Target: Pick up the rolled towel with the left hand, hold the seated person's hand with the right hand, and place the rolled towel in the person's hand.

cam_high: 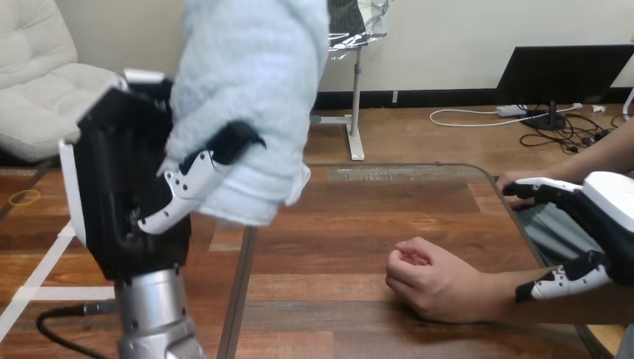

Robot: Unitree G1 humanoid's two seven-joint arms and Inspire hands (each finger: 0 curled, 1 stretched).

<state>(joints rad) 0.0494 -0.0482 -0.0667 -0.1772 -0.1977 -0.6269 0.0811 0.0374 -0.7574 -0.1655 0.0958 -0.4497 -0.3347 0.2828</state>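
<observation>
One rolled towel [247,90], clasped in left hand [127,194], above table [359,224]

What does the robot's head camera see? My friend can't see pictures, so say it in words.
The robot's left hand holds a pale blue rolled towel up in the air, fingers curled round it. On the wooden table the person's hand rests in a loose fist, with the robot's right hand open beside the person's forearm, thumb against it.
</observation>
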